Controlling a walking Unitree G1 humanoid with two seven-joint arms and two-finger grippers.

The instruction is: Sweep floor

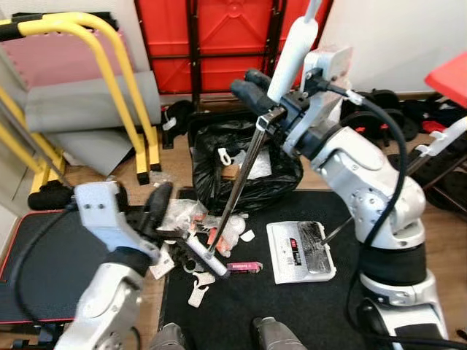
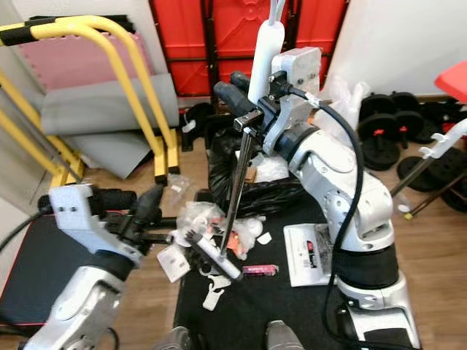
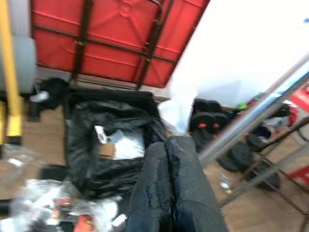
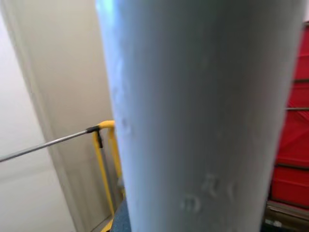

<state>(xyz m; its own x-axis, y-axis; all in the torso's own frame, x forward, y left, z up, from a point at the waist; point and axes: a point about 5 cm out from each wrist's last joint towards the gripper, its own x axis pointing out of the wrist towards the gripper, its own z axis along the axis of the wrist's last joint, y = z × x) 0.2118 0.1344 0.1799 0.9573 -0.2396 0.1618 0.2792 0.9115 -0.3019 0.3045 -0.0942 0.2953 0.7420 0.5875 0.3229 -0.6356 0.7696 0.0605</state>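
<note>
At nine o'clock a yellow frame (image 1: 109, 65) stood over grey mats. The left gripper (image 1: 157, 208), fingers pressed together, hovered by litter (image 1: 197, 219) on the black mat (image 1: 292, 306). At center lay a black bag (image 1: 244, 164). The right gripper (image 1: 266, 91) clamped the broom (image 1: 237, 182), its head in the litter; weights (image 2: 383, 138) sat at two o'clock.

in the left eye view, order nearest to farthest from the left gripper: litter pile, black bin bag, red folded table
From the left gripper:
1. litter pile, right beside the fingertips, on its right.
2. black bin bag, beyond the pile, centre floor.
3. red folded table, against the back wall.
</note>
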